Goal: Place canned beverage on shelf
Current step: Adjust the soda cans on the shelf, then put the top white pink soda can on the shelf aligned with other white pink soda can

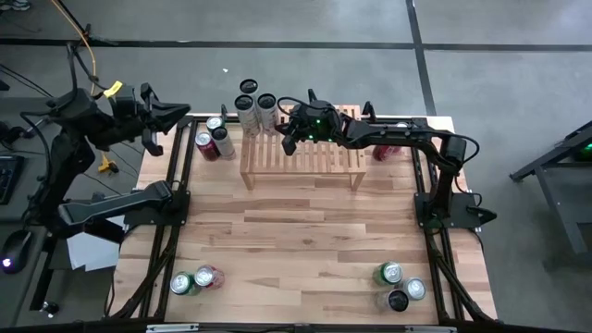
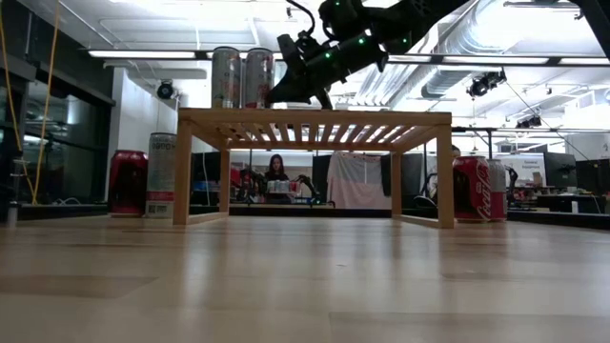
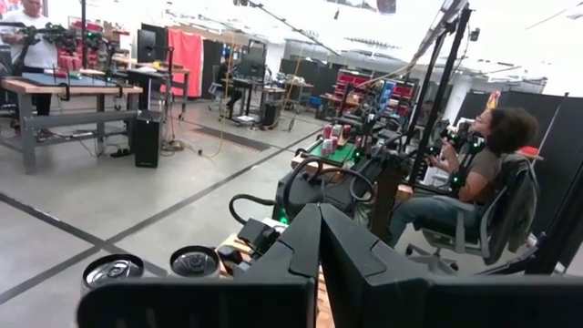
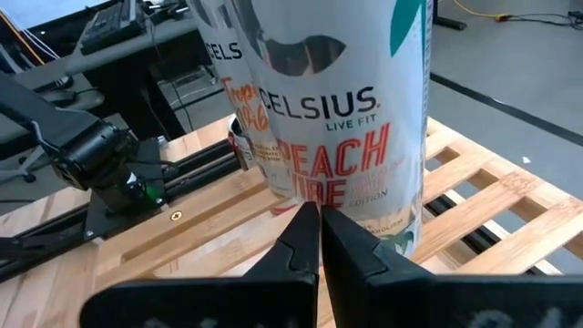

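The shelf is a low light-wood rack at the table's far middle. Three tall cans stand upright on its far left corner, a white Celsius can and two beside it. My right gripper is shut and hovers over the slats, its tips right at the Celsius can's lower side. In the low view it sits just beside that can. My left gripper is shut, raised off the table's far left corner, holding nothing. My right gripper's shut fingertips come nearly level from the table's right at the Celsius can's lower wall. Whether they touch it I cannot tell. The can stands upright with its base on the slats.
Cans stand on the table left of the shelf, and a red one to its right. More cans sit near the front left and front right. Bare wood lies between them.
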{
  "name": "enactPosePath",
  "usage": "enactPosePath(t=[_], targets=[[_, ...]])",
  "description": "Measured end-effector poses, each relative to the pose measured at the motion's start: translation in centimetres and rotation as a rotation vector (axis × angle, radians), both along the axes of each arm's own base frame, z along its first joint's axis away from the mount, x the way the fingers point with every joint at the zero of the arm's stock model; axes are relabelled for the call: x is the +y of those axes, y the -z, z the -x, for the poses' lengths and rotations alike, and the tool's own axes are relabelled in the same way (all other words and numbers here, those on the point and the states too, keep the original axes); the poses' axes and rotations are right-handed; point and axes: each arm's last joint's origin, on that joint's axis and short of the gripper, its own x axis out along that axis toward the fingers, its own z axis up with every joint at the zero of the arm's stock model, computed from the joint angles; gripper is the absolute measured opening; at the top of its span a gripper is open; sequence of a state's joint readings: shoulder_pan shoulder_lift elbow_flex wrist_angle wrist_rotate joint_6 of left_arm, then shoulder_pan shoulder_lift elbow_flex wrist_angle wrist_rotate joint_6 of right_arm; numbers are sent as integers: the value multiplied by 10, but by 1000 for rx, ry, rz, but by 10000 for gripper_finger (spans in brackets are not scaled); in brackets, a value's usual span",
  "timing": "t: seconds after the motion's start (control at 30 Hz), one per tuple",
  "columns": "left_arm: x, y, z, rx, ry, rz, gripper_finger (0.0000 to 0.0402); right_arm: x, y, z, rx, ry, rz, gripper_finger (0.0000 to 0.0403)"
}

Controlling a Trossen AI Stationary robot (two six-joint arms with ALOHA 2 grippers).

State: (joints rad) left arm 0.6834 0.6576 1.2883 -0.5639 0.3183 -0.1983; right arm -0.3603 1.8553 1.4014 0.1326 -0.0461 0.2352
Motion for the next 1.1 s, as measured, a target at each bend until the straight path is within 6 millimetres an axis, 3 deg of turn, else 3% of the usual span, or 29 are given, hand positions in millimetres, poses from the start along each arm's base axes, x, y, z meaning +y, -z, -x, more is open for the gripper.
enactPosePath(t=[0.23,0.4,0.73,0.9,1.1], targets=[[4,1,-5,15,0,13,0,4,0,7,71,-52,-36,0],[4,1,-5,15,0,2,0,11,-19,34,212,-83,-23,0],[5,1,-6,48,-4,-70,0,58,-78,128,388,-85,21,0],[11,14,-15,14,46,-71,0,79,-78,185,319,66,-22,0],[25,54,-41,-144,164,13,0,104,-70,233,80,118,-129,0]])
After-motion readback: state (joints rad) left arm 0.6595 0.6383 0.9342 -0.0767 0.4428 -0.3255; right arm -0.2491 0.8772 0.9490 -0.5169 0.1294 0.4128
